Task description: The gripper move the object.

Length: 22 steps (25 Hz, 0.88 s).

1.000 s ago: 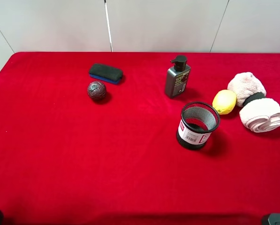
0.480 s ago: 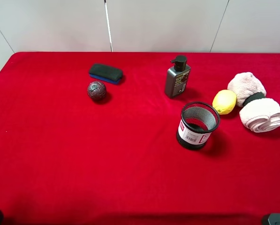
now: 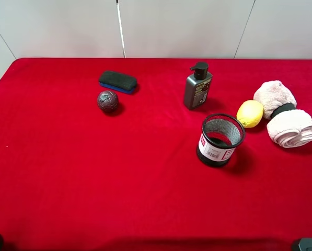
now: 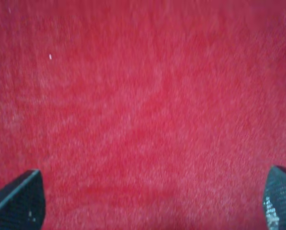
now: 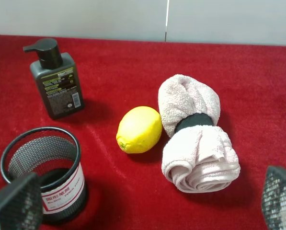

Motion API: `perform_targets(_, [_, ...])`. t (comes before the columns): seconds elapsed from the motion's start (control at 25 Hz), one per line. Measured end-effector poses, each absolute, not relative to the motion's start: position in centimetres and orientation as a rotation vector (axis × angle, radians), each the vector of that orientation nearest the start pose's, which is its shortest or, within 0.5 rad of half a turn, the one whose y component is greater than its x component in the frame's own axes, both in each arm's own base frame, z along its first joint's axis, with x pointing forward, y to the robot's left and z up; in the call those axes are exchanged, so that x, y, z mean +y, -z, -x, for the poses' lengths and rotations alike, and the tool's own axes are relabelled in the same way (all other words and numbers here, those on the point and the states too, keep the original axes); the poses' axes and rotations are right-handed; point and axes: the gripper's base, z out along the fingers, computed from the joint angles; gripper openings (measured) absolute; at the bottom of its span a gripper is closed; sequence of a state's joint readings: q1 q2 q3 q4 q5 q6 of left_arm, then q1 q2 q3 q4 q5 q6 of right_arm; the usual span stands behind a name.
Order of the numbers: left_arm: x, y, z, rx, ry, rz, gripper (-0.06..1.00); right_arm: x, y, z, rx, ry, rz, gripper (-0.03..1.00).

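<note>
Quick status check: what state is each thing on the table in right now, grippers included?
Ball: on the cloth, untouched, beside the eraser.
Pump bottle: upright.
Mesh cup: upright, looks empty.
Lemon: resting against the towel.
Towel: rolled, banded.
Left gripper: open, holding nothing.
Right gripper: open, holding nothing.

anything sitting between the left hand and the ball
Nothing visible does. The left hand is open over bare red cloth, and the ball lies in the open; the eraser lies just behind it.
</note>
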<state>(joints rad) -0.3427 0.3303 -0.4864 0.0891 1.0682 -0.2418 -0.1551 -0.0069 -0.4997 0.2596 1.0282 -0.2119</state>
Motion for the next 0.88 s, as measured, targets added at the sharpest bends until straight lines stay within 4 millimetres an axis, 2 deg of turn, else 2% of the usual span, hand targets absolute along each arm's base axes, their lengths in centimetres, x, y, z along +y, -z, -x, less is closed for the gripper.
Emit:
perform_targets(0.52, [0.5, -27.2, 0.2, 2.07, 0.109, 0.118, 0.89, 2.1, -28.2, 0.3, 1.979, -0.071, 0.064, 0.69])
perform_targets(0.88, [0.0, -27.2, 0.4, 2.065, 0.108, 0.104, 0.89, 2.1, -28.2, 0.3, 1.979, -0.071, 0.064, 0.69])
